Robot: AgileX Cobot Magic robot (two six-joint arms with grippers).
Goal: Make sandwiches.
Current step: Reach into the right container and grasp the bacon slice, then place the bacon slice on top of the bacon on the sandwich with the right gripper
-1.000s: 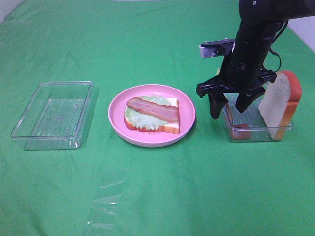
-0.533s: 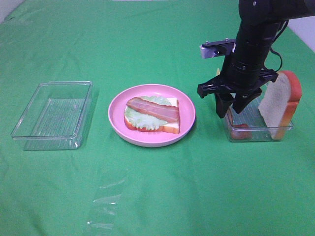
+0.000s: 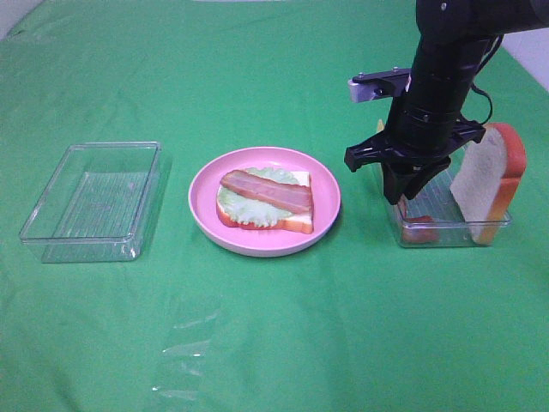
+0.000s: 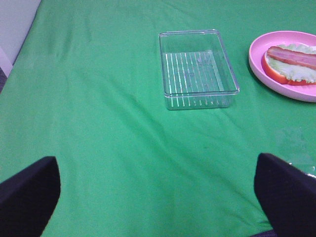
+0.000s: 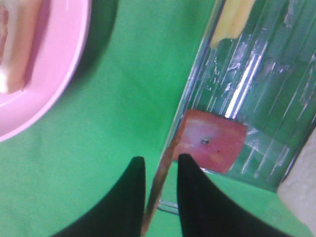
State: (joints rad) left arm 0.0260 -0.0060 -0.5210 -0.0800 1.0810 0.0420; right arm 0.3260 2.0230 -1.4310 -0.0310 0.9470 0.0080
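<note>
An open sandwich [image 3: 266, 204] lies on a round pink plate [image 3: 202, 202]: a bread slice, pale green lettuce [image 3: 233, 209] and one bacon strip [image 3: 268, 190] on top. My right gripper [image 3: 405, 194] reaches down into the near-left end of a clear tray [image 3: 446, 233]. In the right wrist view the right gripper [image 5: 160, 197] is closing on the thin edge of a reddish-brown bacon strip [image 5: 212, 140] by the tray wall. A second bread slice [image 3: 485, 180] leans in that tray. A yellow cheese slice [image 5: 232, 19] lies further in. My left gripper [image 4: 158, 195] is open and empty over the cloth.
An empty clear tray [image 3: 90, 202] stands left of the plate and also shows in the left wrist view [image 4: 197, 69]. A piece of clear film [image 3: 184, 352] lies on the green cloth near the front. The plate also shows in the left wrist view [image 4: 256, 64].
My right gripper's fingers have closed from about two-thirds open to about a quarter open, and are still closing, inside the right tray. Its arm has barely moved. Nothing else has changed.
</note>
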